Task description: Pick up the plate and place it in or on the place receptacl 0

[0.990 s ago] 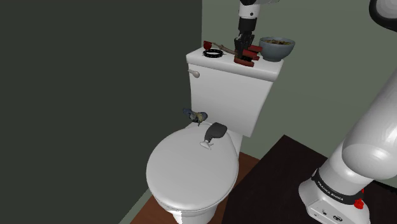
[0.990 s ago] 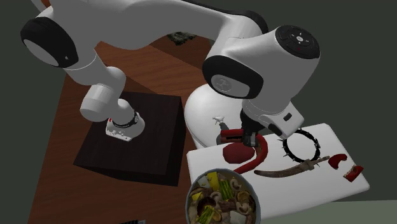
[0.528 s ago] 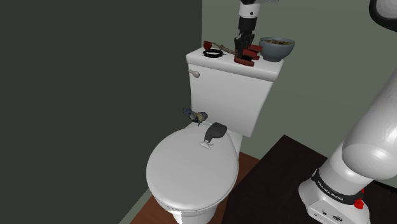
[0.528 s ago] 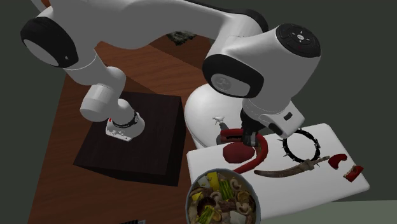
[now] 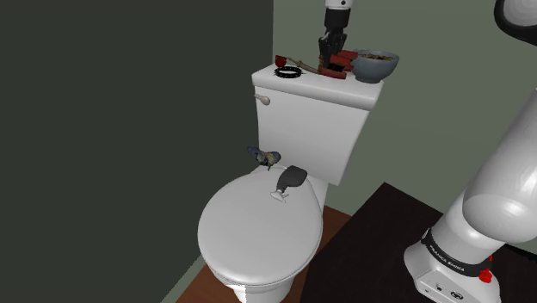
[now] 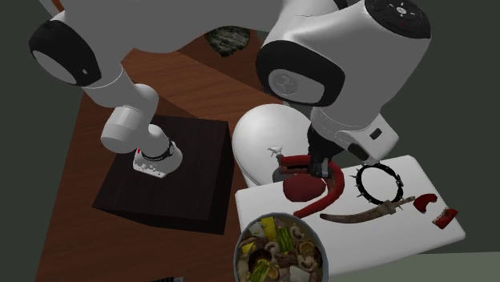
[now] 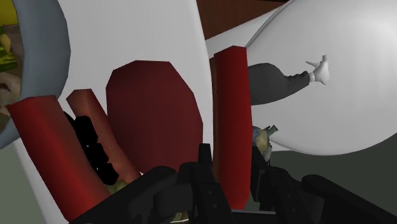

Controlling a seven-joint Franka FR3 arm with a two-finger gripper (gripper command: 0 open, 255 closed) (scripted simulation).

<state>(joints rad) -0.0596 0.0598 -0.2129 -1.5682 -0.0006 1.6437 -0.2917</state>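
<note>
Fingers (image 7: pixel 205 170) are clamping the plate's (image 7: pixel 153 121) rim over the tank (image 5: pixel 310 120); pickup stage, I'd judge, needing a steady carry next.

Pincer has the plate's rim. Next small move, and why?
Probably lift slightly, straight up: the pincer is shut on the rim of the red plate, but the plate hangs low over the tank lid, close to the bowl and black ring, so sideways travel could clip them.
</note>
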